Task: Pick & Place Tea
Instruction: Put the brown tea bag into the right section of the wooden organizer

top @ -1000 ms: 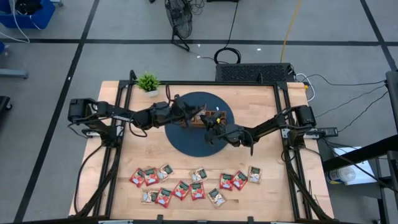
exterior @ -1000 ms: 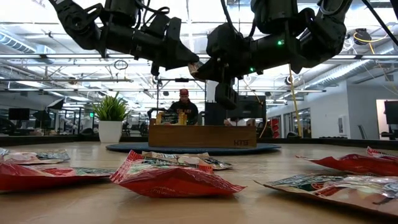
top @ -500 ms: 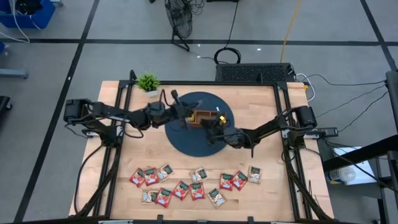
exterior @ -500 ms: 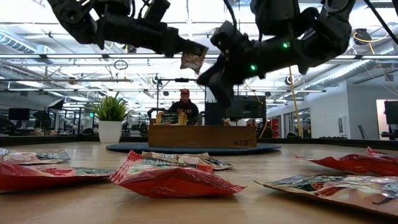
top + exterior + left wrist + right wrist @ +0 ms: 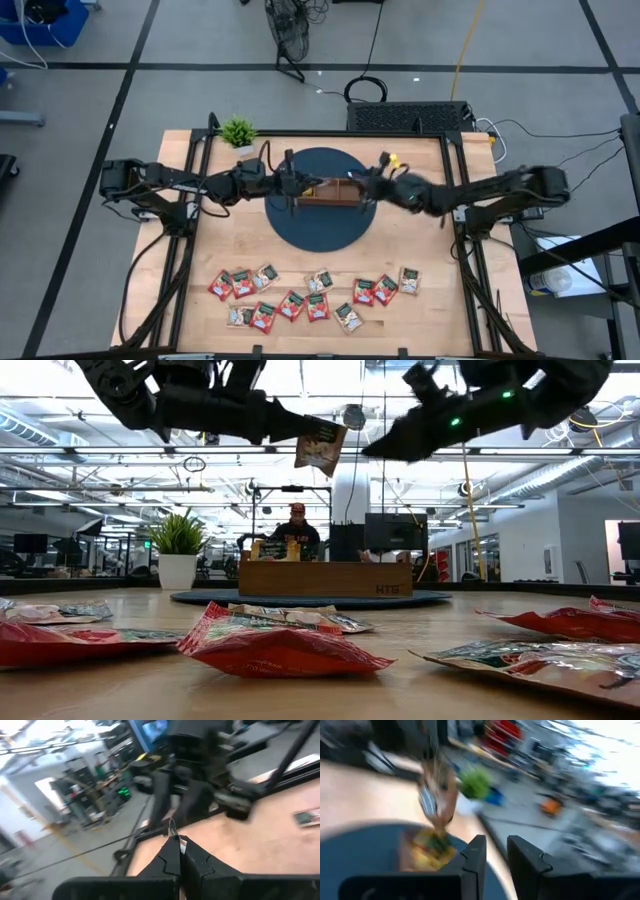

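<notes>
- High view: the left end effector hangs over the left end of the wooden tray on the round blue mat, its arm reaching level in from the left. The right end effector sits off the tray's right end, arm stretched across. More sachets lie in loose rows on the near worktop.
- Low view: the left end effector pinches a tea sachet by its top edge, and the sachet dangles high above the tray. The step in hand looks like the handover from the right gripper to the left; next it needs lowering over a compartment, then release.
- Left wrist view: the fingers are pressed together on the sachet's thin edge.
- Right wrist view: the fingers stand spread, with nothing between them.
</notes>
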{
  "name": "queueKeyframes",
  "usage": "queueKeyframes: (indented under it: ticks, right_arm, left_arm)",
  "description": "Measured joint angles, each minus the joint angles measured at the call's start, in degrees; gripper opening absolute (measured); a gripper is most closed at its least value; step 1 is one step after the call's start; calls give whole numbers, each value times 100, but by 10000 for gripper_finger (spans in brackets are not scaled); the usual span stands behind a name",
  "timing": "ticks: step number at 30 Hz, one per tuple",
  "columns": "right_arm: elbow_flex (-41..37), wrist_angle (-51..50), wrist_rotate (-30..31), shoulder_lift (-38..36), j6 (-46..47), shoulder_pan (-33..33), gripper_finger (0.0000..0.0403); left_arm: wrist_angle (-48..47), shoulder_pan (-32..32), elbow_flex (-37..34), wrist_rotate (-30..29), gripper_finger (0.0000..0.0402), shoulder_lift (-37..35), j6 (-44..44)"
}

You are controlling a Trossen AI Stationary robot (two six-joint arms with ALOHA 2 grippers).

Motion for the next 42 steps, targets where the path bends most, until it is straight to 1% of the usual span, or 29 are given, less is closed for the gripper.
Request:
queueKeyframes:
  ticks: [2, 3, 4, 5, 7, 11, 13, 15, 17, 21, 24, 29, 34, 42]
  right_arm:
    - [-121, 26, -1148, -279, 366, -339, 78]
    - [-191, 25, -1597, -353, 512, -481, 84]
    - [-238, 28, -1947, -366, 654, -605, 92]
    - [-262, 63, -2148, -348, 773, -700, 103]
    - [-288, 162, -2383, -252, 958, -820, 129]
    - [-288, 820, -2429, 169, 1105, -855, 181]
    - [-279, 1362, -2549, 396, 1186, -855, 199]
    - [-277, 1646, -2748, 536, 1315, -871, 206]
    - [-206, 1736, -2926, 691, 1406, -871, 205]
    - [26, 1750, -3300, 897, 1472, -871, 190]
    - [170, 1727, -3442, 1045, 1466, -869, 179]
    - [351, 1575, -3466, 1076, 1446, -882, 168]
    - [373, 1544, -3467, 1076, 1425, -884, 154]
    - [377, 1451, -3464, 1078, 1331, -903, 111]
  left_arm:
    - [42, 92, 0, 345, 3, 0, -146]
    - [62, 135, 0, 475, 3, 0, -192]
    - [70, 175, 0, 587, 3, 0, -227]
    - [79, 214, 0, 689, 2, 0, -273]
    - [112, 267, 0, 835, 3, 12, -329]
    - [133, 299, -1, 906, 2, 59, -392]
    - [144, 299, 0, 905, 3, 59, -400]
    - [134, 299, 0, 903, 3, 59, -411]
    - [141, 305, 0, 904, 2, 59, -413]
    - [92, 362, 0, 898, 3, 59, -445]
    - [89, 386, 0, 896, 3, 59, -482]
    - [12, 396, 0, 900, 2, 59, -518]
    - [-20, 396, 0, 900, 2, 59, -519]
    - [-17, 396, 0, 904, 3, 59, -522]
